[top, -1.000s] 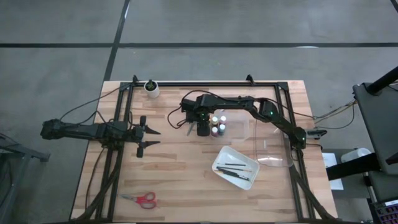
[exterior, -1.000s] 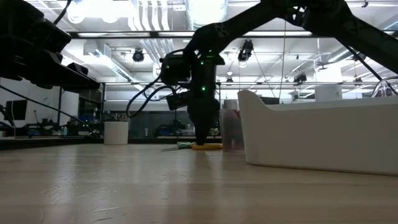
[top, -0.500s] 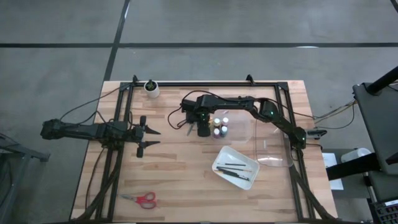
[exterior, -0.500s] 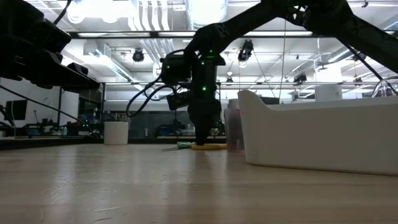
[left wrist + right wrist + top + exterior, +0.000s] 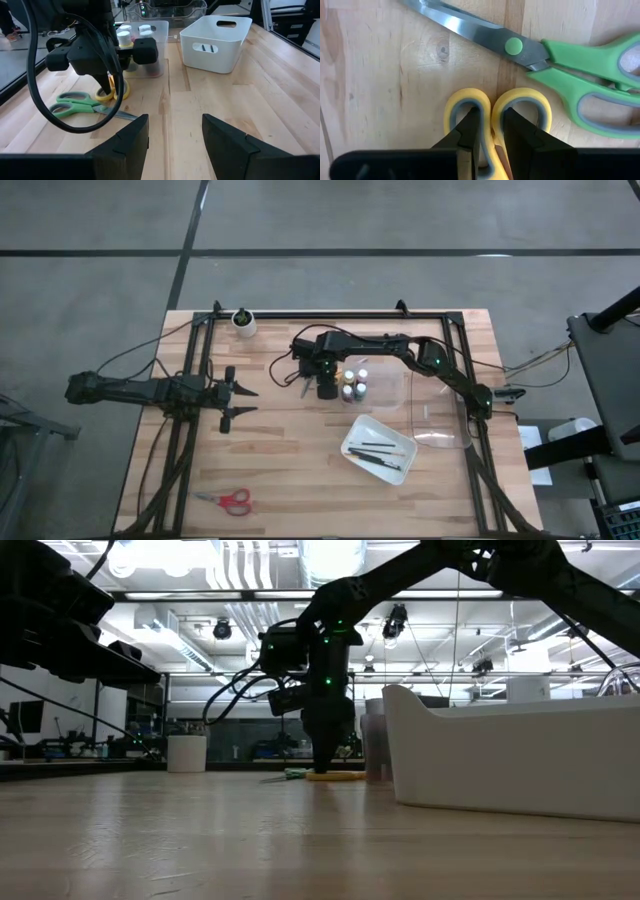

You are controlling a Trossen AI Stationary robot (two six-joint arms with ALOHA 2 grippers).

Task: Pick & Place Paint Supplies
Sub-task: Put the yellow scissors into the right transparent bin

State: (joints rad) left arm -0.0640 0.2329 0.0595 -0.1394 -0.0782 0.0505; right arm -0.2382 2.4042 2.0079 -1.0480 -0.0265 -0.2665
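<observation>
Hardly anything is shifting since a second ago: the right gripper [image 5: 490,131] is standing over the yellow-handled steel scissors [image 5: 496,112] beside the green pair [image 5: 82,106], jaws narrowing onto the light, stiff, slippery handle loops.

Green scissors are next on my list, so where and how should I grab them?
Take the green-handled scissors at the pivot neck, just behind the green screw, coming straight down. They lie flat on the table, and there the body is narrowest; the loops sit close beside the yellow-handled scissors, where the right gripper is.
</observation>
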